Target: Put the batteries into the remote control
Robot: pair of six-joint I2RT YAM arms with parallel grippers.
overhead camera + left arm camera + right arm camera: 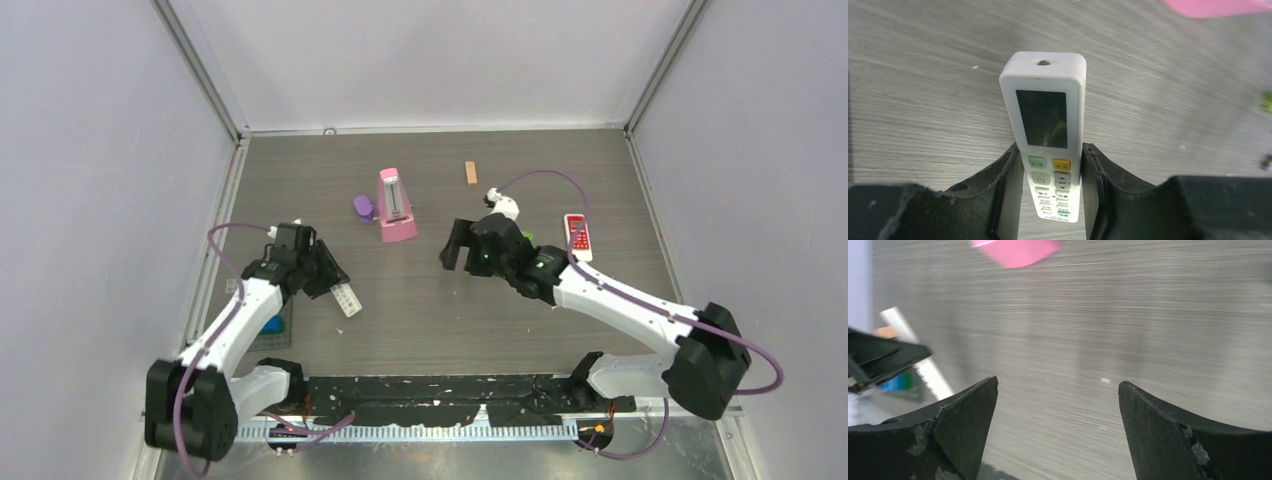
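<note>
My left gripper (328, 280) is shut on a white remote (346, 299) at the table's left. In the left wrist view the remote (1043, 107) lies button side up, its lower half between my fingers (998, 185). My right gripper (462, 248) hovers open and empty over the table's middle; its wrist view (1058, 386) shows only bare table between the jaws. A small green battery (527, 237) lies beside the right arm. A green bit (1267, 102) and a dark bit (1267, 162) show blurred at the left wrist view's right edge. A red-and-white remote (578, 237) lies at the right.
A pink metronome (396, 206) and a purple object (363, 207) stand at mid-back. A wooden block (471, 172) lies further back. A blue item (272, 324) sits on a dark tray at the left edge.
</note>
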